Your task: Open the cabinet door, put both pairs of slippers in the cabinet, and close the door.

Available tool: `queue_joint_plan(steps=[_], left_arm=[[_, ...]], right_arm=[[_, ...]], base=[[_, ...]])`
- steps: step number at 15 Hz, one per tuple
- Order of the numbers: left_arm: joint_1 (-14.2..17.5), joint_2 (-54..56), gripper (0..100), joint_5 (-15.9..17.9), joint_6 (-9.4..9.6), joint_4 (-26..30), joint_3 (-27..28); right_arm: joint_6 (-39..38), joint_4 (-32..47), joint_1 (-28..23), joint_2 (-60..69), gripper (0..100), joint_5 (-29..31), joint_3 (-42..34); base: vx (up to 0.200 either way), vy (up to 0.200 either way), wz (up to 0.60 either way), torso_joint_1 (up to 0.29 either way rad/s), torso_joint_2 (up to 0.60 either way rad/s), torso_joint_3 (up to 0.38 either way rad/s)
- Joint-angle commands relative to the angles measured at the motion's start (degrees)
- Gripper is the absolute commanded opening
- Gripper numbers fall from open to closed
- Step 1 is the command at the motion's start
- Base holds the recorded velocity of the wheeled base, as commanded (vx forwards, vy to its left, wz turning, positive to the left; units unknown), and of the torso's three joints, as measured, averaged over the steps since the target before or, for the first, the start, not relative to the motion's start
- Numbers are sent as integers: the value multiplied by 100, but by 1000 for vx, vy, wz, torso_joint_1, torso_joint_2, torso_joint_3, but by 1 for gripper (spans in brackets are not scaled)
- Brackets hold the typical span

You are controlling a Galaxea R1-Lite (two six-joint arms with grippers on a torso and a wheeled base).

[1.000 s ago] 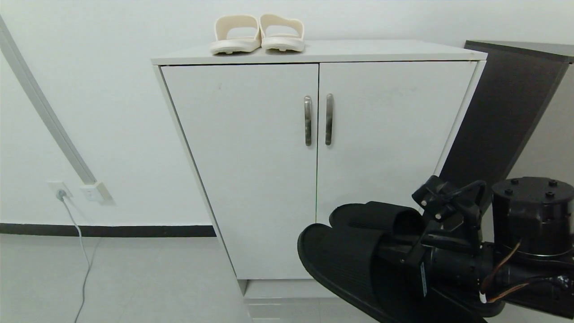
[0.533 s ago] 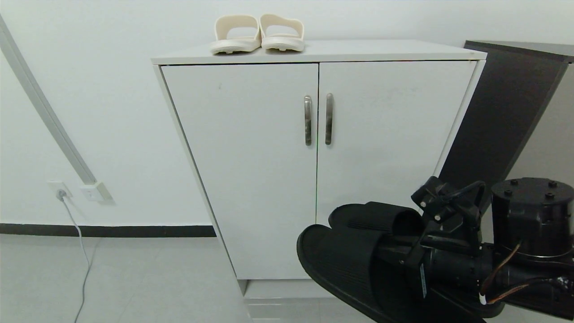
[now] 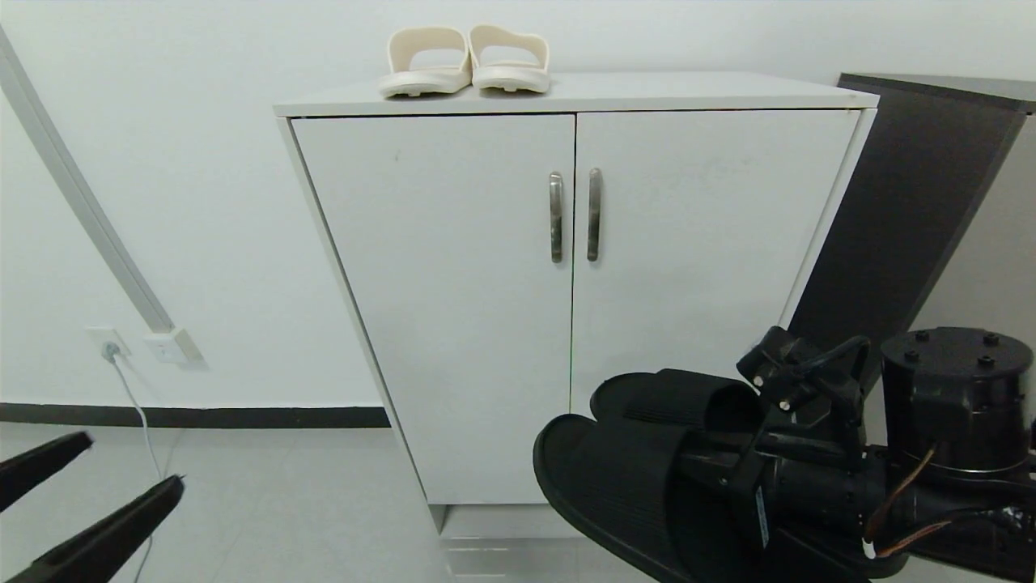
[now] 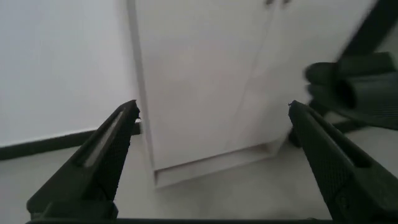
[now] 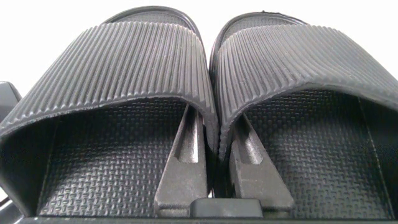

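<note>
The white cabinet (image 3: 453,324) stands with both doors shut, its two metal handles (image 3: 555,217) side by side at the centre seam. A cream pair of slippers (image 3: 465,61) rests on its top. My right gripper (image 5: 216,168) is shut on the touching inner side walls of a black pair of slippers (image 3: 631,470), one finger inside each slipper, held low in front of the right door. My left gripper (image 3: 135,459) hangs open and holds nothing, low at the left, facing the cabinet (image 4: 199,74). The left wrist view also catches the black slippers (image 4: 354,87).
A dark panel (image 3: 906,202) leans beside the cabinet's right side. On the left wall are a diagonal conduit (image 3: 73,194) and a socket (image 3: 105,344) with a cable running down to the grey floor (image 3: 283,502). Open floor lies left of the cabinet.
My left gripper has come into the head view at the lower left. The right gripper with the black slippers has hardly moved.
</note>
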State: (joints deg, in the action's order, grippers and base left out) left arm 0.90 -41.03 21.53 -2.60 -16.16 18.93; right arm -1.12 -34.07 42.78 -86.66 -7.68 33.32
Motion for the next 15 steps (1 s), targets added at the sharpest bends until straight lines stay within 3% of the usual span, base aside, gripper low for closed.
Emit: queue_joint_plan(steps=[1,5,7,8,13,14,15], left_arm=[[-1057,-1689,100,167,-4,-484,823],[-2454,-3139,100,-79,-30,-783,1956],[-2850,-3666,100,-158,-83,-897,2440],[-3052,-3991,100,-158,-250,-950,2818],[-3685,-5108,100,-17,-734,-924,4347],[-3711,-5231,100,53,-795,-924,4514],[-3711,-5459,100,238,-988,-906,4813]], right_arm=[[-2,-3,3,-26,0,-5,-9],[-46,-3,3,-105,0,-5,-9],[-55,-3,3,-105,0,-5,-9],[-55,-3,3,-96,0,-5,-9],[-72,-3,3,-96,0,-5,-9],[-72,-3,3,-96,0,3,-9],[-81,-3,-6,-96,0,-5,-18]], base=[[0,0,0,0,0,0],[0,0,0,0,0,0],[0,0,0,0,0,0],[0,0,0,0,0,0],[0,0,0,0,0,0],[0,0,0,0,0,0],[0,0,0,0,0,0]])
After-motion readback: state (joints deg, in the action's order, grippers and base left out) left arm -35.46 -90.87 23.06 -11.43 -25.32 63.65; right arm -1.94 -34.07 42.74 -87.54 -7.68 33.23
